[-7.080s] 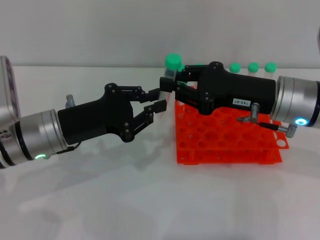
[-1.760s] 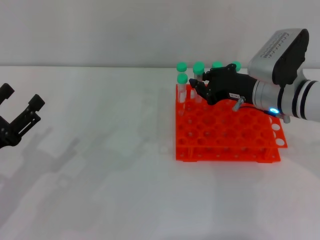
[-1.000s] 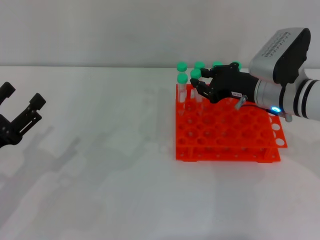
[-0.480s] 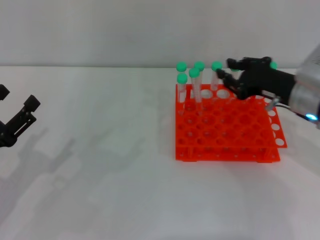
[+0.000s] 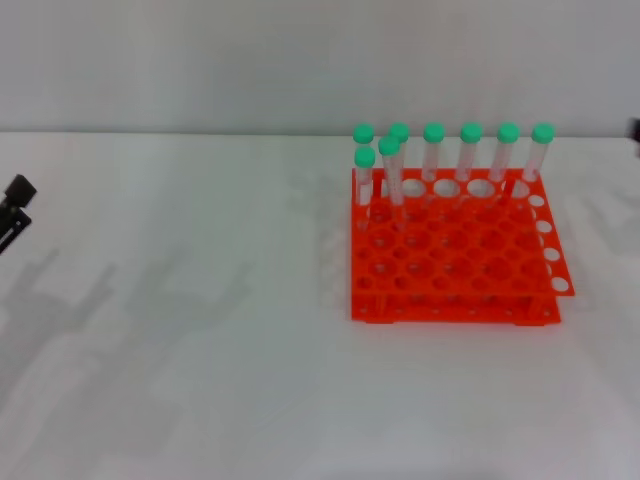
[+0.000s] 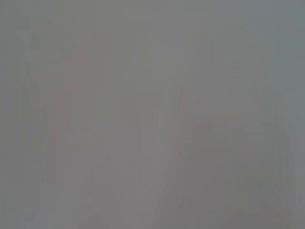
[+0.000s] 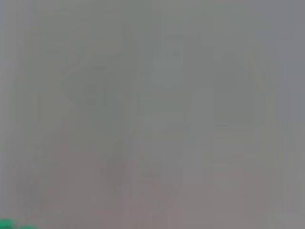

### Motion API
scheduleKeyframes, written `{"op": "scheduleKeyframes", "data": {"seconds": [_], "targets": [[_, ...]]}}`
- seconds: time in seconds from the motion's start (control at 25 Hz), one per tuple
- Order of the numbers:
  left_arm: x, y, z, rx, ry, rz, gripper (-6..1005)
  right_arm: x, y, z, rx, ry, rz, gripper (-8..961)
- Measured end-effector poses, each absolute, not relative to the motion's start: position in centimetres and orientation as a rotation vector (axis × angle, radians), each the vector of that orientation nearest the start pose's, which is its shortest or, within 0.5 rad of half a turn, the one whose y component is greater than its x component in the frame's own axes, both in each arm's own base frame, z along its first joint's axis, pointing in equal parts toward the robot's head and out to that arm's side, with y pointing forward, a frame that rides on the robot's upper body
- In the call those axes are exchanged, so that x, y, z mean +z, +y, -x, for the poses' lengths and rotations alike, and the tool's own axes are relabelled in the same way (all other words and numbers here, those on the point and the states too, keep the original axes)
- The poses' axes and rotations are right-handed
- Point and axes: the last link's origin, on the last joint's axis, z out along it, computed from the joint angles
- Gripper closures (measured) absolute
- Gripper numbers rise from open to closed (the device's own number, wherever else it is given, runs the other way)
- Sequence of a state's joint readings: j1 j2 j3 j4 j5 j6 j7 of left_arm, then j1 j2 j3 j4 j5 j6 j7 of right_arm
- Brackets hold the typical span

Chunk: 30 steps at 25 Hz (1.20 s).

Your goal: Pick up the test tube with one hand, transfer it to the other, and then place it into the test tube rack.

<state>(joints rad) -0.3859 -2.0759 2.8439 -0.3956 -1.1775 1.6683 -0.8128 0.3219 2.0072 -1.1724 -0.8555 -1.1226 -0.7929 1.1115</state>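
Head view: the test tube (image 5: 389, 172) stands in the test tube rack (image 5: 455, 262), second row, just beside the corner tube, leaning slightly; it could tip if nudged. Half a second ago the right gripper hovered over the rack's back row; now it is nearly out of view. The left gripper (image 5: 14, 205) sits far left of the rack, jaw state untellable.

Wrist views: probably blank haze.

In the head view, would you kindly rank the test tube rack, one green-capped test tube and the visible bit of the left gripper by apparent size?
1. Test tube rack, clearly largest.
2. Test tube, second row.
3. Left gripper: only a sliver shows at the frame edge, so its rank against the tube is unsure.
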Motion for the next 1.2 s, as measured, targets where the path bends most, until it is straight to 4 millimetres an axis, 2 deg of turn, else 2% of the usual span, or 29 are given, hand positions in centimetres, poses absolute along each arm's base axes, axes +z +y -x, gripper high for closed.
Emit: {"op": "scheduleKeyframes", "data": {"seconds": [0.08,0.24,0.32,0.44,0.72,0.92,1.04,1.2], "targets": [[7.6,27.6,35.6,-0.979,-0.505,1.695,129,8.8,37.8,-31.0,0.645,0.518,1.88,628],[8.3,28.3,36.0,-0.966,-0.514,1.623,129,10.2,35.4,-34.2,0.714,0.498,1.752,533],[8.5,28.7,36.1,-0.961,-0.525,1.6,129,10.5,33.8,-35.0,0.756,0.431,1.684,486],[8.6,28.9,36.1,-0.969,-0.532,1.575,129,11.1,31.8,-35.9,0.777,0.34,1.574,352],[8.8,29.0,36.2,-1.039,-0.563,1.442,129,13.0,29.6,-38.1,0.739,0.356,1.432,89],[7.5,29.3,36.0,-1.03,-0.568,1.39,126,13.8,28.5,-39.3,0.689,0.366,1.379,92],[5.7,29.6,35.1,-1.003,-0.529,1.386,124,13.8,28.3,-39.7,0.646,0.353,1.375,93],[5.0,30.1,34.3,-1.017,-0.516,1.382,124,13.5,28.1,-39.9,0.628,0.359,1.38,94]]}}
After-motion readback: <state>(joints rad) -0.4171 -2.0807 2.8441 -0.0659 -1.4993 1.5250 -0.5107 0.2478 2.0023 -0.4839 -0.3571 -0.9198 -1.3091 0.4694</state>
